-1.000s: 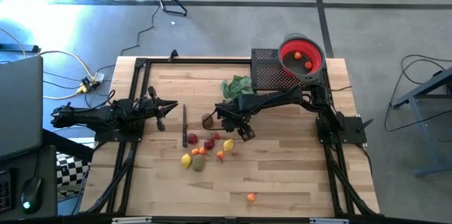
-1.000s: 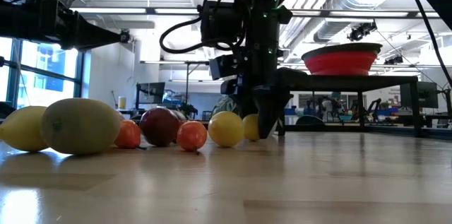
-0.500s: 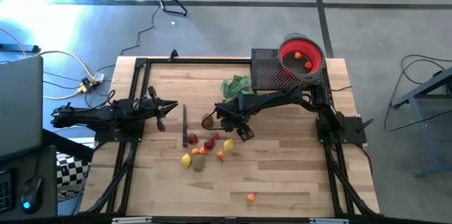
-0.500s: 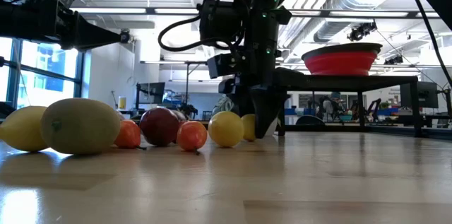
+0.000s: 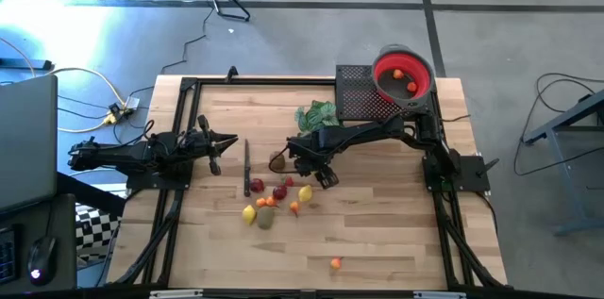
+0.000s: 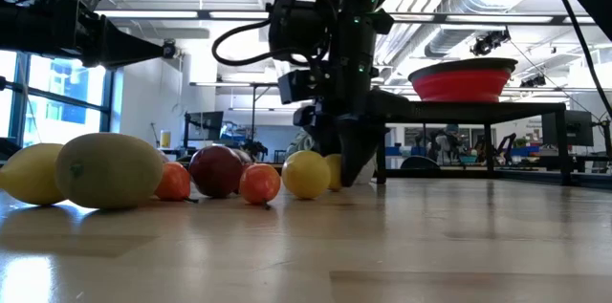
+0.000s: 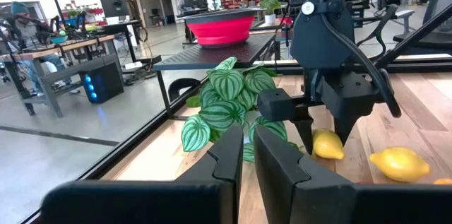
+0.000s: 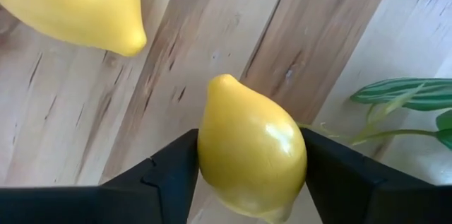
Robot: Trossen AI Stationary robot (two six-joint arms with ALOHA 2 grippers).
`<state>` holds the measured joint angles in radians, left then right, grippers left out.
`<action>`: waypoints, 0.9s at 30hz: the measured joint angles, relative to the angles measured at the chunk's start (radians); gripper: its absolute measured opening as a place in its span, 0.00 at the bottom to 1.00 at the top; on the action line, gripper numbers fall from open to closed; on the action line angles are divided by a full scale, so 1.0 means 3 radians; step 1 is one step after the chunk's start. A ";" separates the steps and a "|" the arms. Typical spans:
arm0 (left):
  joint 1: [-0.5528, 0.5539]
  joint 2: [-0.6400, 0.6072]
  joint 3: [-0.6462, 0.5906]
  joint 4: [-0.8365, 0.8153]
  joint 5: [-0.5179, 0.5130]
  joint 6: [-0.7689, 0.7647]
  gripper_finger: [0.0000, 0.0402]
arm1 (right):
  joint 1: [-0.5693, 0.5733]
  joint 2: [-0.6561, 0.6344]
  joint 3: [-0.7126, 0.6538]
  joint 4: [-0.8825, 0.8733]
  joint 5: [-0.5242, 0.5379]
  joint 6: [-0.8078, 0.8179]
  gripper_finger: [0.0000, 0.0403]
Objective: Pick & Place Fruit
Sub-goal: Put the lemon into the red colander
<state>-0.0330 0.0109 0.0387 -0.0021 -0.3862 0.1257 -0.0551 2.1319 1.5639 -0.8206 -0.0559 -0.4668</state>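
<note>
- The right gripper (image 5: 325, 177) is down at the counter (image 5: 377, 233) near its middle, its fingers (image 8: 166, 174) set on either side of a yellow lemon (image 8: 252, 150) and still part open, so the fruit is between them but not yet pinched.
- In the low view this lemon (image 6: 332, 171) sits on the wood half hidden by the right arm's fingers, with another lemon (image 6: 306, 174) just beside it.
- The other loose fruit (image 5: 269, 203) lies in a cluster close to the gripper, and one small orange piece (image 5: 335, 263) lies well apart near the front edge.
- The red bowl (image 5: 404, 76) stands on a dark raised rack (image 5: 354, 91) at the far right corner and already holds a few pieces.
- A green leafy sprig (image 5: 316, 114) lies between the cluster and the rack.
- The left gripper (image 5: 226, 141) waits at the left side of the counter, its fingers (image 7: 229, 160) pressed nearly together on nothing.
- The step in hand looks like the grasp of one lemon. The next move probably calls for closing the fingers and a straight lift clear of the neighbouring lemon, then a carry over the sprig and up above the bowl's rim before release.
</note>
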 joint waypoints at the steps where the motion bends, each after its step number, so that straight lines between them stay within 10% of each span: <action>1: 0.0000 0.0000 0.0000 0.0000 0.0000 0.0000 0.08 | 0.0000 0.0000 0.0000 0.0009 0.0000 0.0000 0.54; 27: 0.0001 0.0000 0.0000 0.0000 0.0000 0.0000 0.08 | 0.0000 0.0000 0.0000 0.0153 -0.0097 -0.0025 0.57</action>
<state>-0.0328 0.0109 0.0387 -0.0021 -0.3862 0.1257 -0.0551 2.1319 1.5639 -0.7746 -0.0849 -0.4744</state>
